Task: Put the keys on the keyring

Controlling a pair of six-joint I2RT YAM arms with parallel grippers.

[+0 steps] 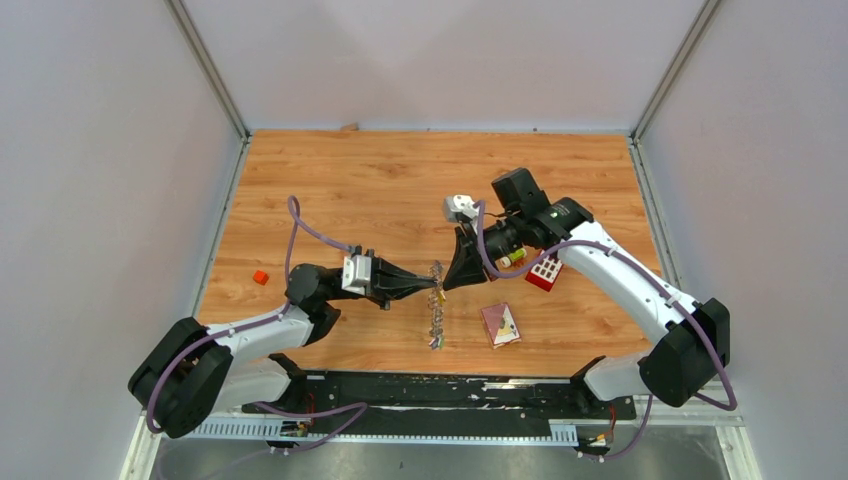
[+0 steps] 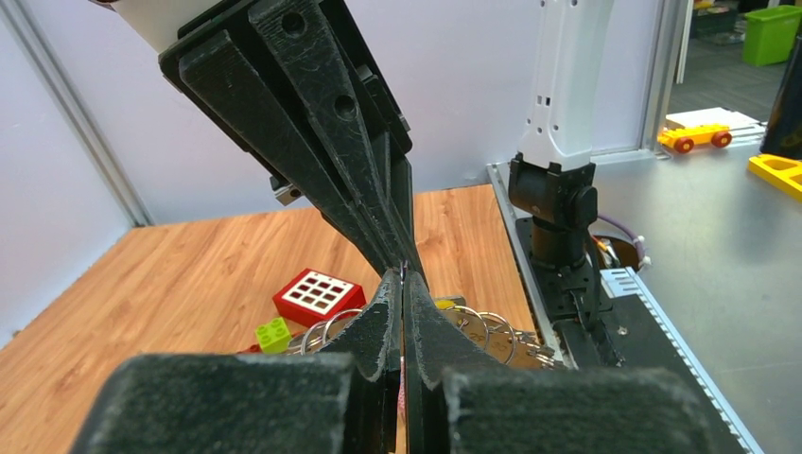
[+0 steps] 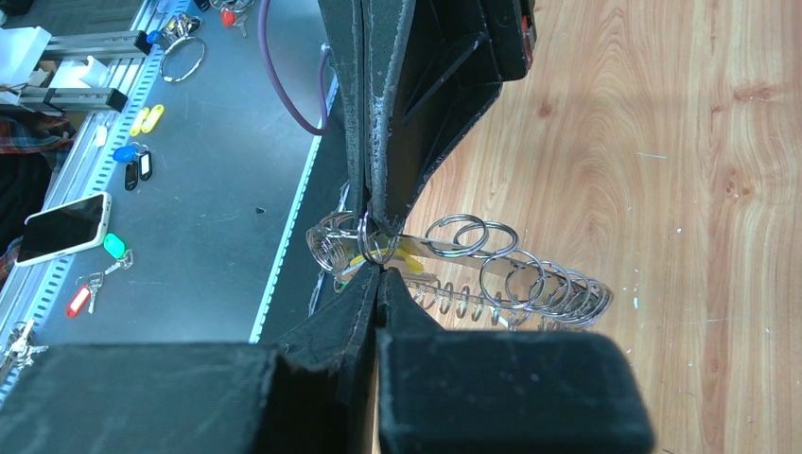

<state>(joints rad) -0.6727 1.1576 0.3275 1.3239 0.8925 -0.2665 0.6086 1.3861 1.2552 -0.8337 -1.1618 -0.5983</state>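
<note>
The keyring (image 1: 436, 310) is a string of silver split rings with grey keys. It hangs from where the two grippers meet, above the table. My left gripper (image 1: 428, 284) and right gripper (image 1: 446, 279) meet tip to tip, both shut on one small ring (image 3: 374, 244) at its top. In the right wrist view my right gripper (image 3: 380, 274) pinches that ring from below, and the left fingers (image 3: 378, 142) come in from above. A yellow key tag (image 3: 409, 255) lies among several rings (image 3: 530, 284). In the left wrist view my left gripper (image 2: 404, 276) is shut, with rings (image 2: 473, 326) behind it.
A red block with white buttons (image 1: 545, 272) and a yellow-red-green toy (image 1: 512, 257) lie under the right arm. A pink card (image 1: 501, 324) lies near the front. A small red cube (image 1: 260, 277) sits far left. A green brick (image 2: 272, 333) lies by the rings.
</note>
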